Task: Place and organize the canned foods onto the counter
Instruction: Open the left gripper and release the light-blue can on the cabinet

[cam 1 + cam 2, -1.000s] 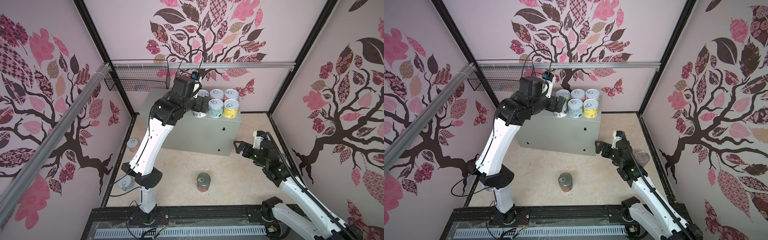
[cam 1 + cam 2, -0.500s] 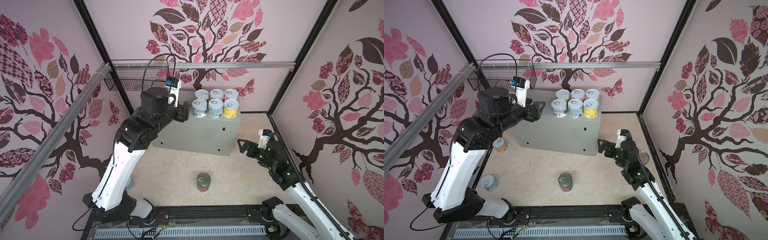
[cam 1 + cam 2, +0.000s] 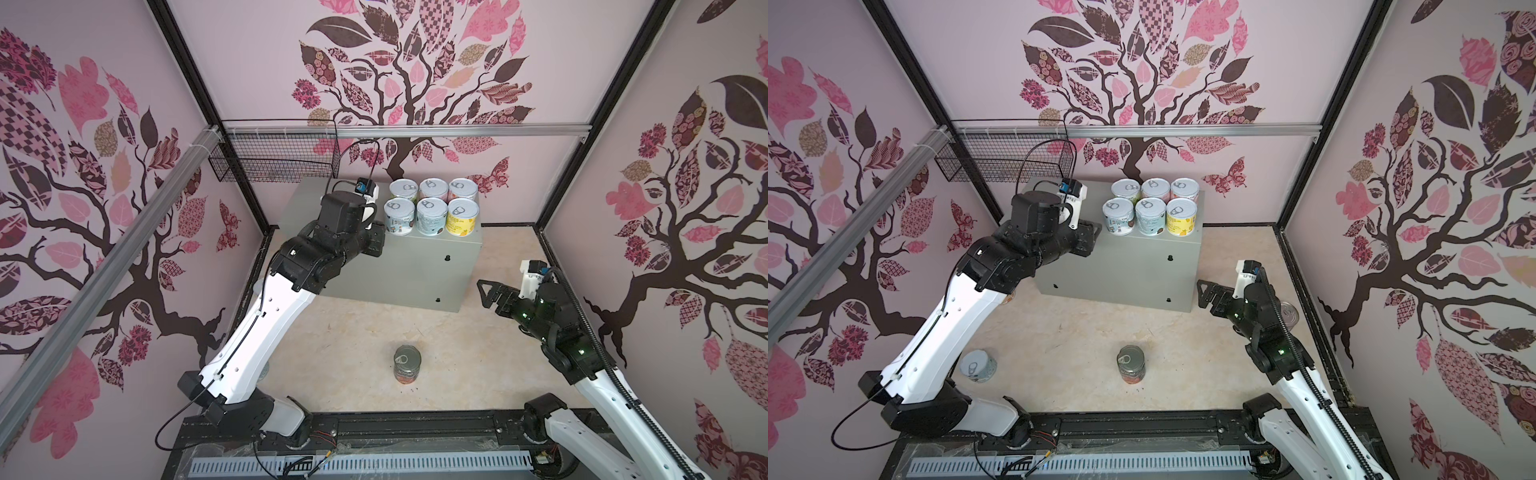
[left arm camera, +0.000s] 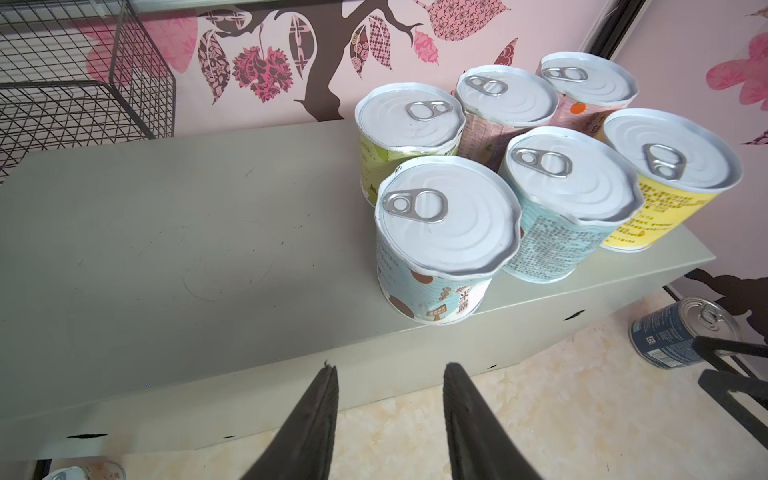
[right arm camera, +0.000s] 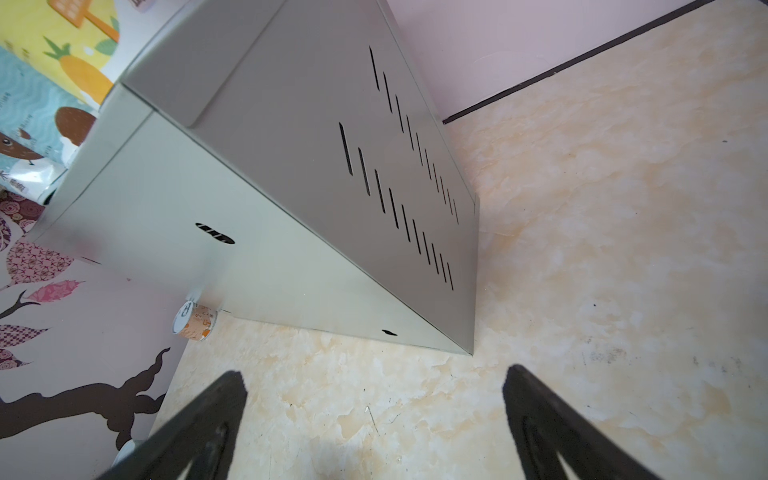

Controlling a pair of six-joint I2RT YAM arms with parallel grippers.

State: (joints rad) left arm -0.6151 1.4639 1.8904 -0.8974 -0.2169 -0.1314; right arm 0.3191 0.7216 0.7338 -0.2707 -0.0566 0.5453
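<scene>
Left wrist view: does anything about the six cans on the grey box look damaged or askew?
Yes. The paper-labelled top rims look wavy and crumpled, clearest on the pale blue brown-dotted can. That can also stands right at the front edge of the plain grey metal box. All six stand upright.

Six short pull-tab cans [image 3: 430, 203] stand upright in two touching rows of three at the right end of the grey metal counter [image 3: 415, 266], the front row blue [image 4: 444, 245], blue-green [image 4: 569, 208] and yellow [image 4: 669, 178], the back row green, pink and pink. On the floor a taller reddish can [image 3: 407, 365] stands upright before the counter's front. A dark blue can [image 4: 681, 332] stands near its right end, a pale can [image 3: 978, 365] at the floor's left edge, another [image 5: 195, 321] at the counter's left front corner.
</scene>
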